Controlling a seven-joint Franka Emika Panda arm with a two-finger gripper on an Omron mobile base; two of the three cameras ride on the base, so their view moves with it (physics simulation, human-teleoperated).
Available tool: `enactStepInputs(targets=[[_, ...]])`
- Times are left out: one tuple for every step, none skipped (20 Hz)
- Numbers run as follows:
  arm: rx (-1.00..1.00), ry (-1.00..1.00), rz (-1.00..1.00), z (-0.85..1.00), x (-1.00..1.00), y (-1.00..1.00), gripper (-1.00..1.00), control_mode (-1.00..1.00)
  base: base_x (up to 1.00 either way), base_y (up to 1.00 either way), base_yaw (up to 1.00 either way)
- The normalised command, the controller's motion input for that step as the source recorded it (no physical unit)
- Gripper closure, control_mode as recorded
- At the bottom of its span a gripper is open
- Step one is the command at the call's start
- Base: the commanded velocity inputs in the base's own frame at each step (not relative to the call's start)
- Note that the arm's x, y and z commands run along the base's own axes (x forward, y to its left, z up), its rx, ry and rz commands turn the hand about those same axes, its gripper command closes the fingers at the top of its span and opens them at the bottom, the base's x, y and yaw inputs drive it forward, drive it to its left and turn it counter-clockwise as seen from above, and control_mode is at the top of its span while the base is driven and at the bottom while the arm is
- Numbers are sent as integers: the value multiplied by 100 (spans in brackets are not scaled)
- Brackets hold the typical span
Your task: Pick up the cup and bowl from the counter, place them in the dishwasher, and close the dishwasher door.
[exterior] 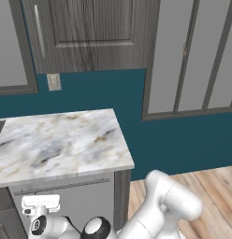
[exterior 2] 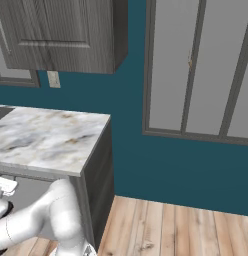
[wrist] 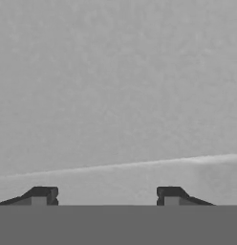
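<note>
The gripper [wrist: 105, 195] sits low, its jaws wide apart with nothing between them, facing a plain grey panel, the dishwasher door [wrist: 115, 95]. Above, the marble counter [exterior: 57, 140] meets the teal wall [exterior: 183, 140].

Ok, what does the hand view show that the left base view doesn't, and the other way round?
Hand view: the gripper, tips apart with nothing between them, close to a plain grey panel crossed by a pale line.
Left base view: the marble counter, a wall outlet, a dark wood-grain cabinet and the wood floor.
Shared: that grey panel is probably the dishwasher door, upright under the counter.
</note>
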Motion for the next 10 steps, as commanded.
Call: enactStepInputs(targets=[[0,-31,-23,-38,84,4,-100,-100,0,0,0],[0,-30,-23,-38,86,3,-100,-100,0,0,0],[0,-30,-23,-37,87,3,-100,-100,0,0,0],[0,-30,-23,-38,85,1,-100,-100,0,0,0],[0,-30,-23,-37,86,2,-100,-100,0,0,0],[0,-29,-23,-40,86,1,-100,-100,0,0,0],[0,-28,-23,-43,85,0,-100,-100,0,0,0],[0,-26,-23,-46,82,0,-100,-100,0,0,0],[0,-20,-23,-56,81,0,-100,-100,0,0,0],[-2,-12,-22,-51,69,0,-100,-100,0,0,0]])
